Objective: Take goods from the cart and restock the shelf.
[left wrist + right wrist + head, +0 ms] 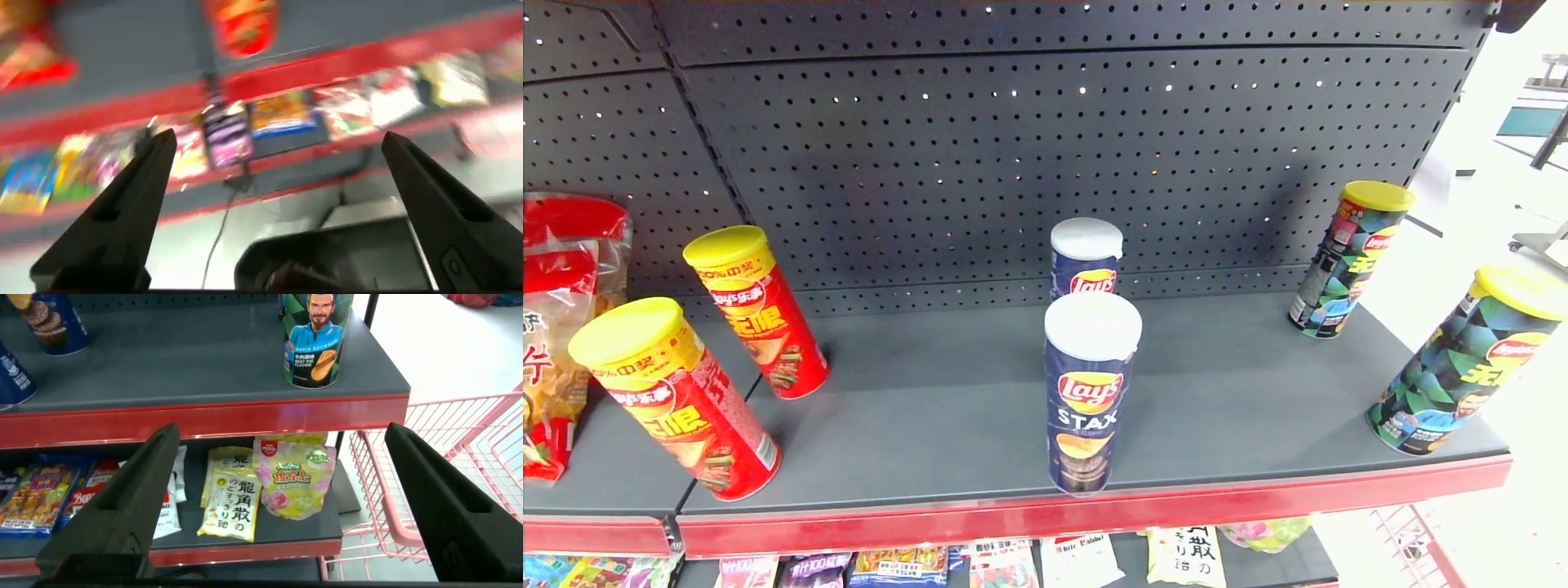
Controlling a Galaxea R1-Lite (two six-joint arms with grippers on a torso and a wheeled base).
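Chip cans (1088,392), six upright on the shelf (931,425) with wide gaps between pairs, indicate restocking partly done; left gripper (278,137) and right gripper (282,429) hold fingers spread and empty, pink cart (458,465) low at the shelf's right end.

The shelf (947,408) is matt grey metal with a perforated metal back panel (1013,147) and glossy red edge strip (1094,510), the chip tubes (1089,392) glossy-printed under smooth plastic lids (1093,325), the snack bags (294,478) shiny plastic, the cart (391,518) pink coated wire.
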